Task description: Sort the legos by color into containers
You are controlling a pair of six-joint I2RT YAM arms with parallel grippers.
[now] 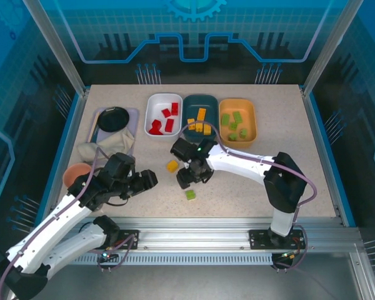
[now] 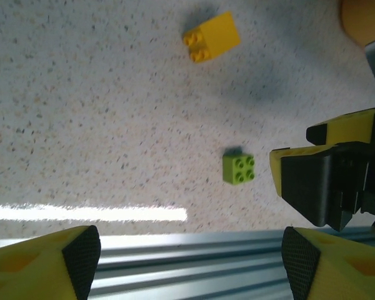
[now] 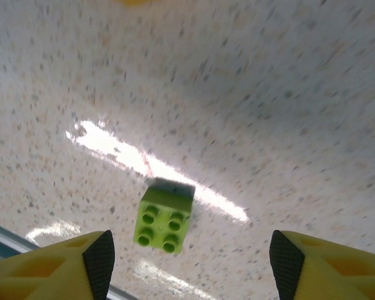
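1. Top external view:
   - The right gripper (image 1: pixel 190 177) hangs in the lower middle of the frame. It is just above a loose green lego (image 1: pixel 190 194) and beside a loose yellow lego (image 1: pixel 172 165).
   - The left gripper (image 1: pixel 147 180) points in from the left toward the same patch. If both close in at once, I judge they could strike each other.
   - Along the top, the white container (image 1: pixel 151 106) holds red bricks, the dark teal container (image 1: pixel 190 100) holds yellow ones, and the orange-yellow container (image 1: pixel 250 119) holds green ones.
   - The tub colours do not match their contents. The yellow lego could easily be dropped in the orange-yellow container by mistake.

2. Left wrist view:
   - The left gripper (image 2: pixel 190 262) has its fingers (image 2: pixel 81 259) spread wide at the bottom corners, holding nothing.
   - The green lego (image 2: pixel 239 169) lies right of centre and the yellow lego (image 2: pixel 210 37) lies near the top.
   - The right gripper (image 2: pixel 325 181) crowds in from the right edge, just beside the green lego.
   - The metal rail (image 2: pixel 175 262) runs along the bottom. A glancing touch could skid the brick toward it and off the table (image 2: pixel 81 125).

3. Right wrist view:
   - The right gripper (image 3: pixel 187 262) is also spread, with its pads (image 3: pixel 100 259) at the bottom corners and nothing between them.
   - The green lego (image 3: pixel 164 219) sits studs-up, low in the frame and left of the midline.
   - Because the brick is off-centre and skewed to the fingers, a straight descent may land one pad on top of it, or closing may spin it out.
   - The picture is motion-blurred, so the alignment is hard to judge.
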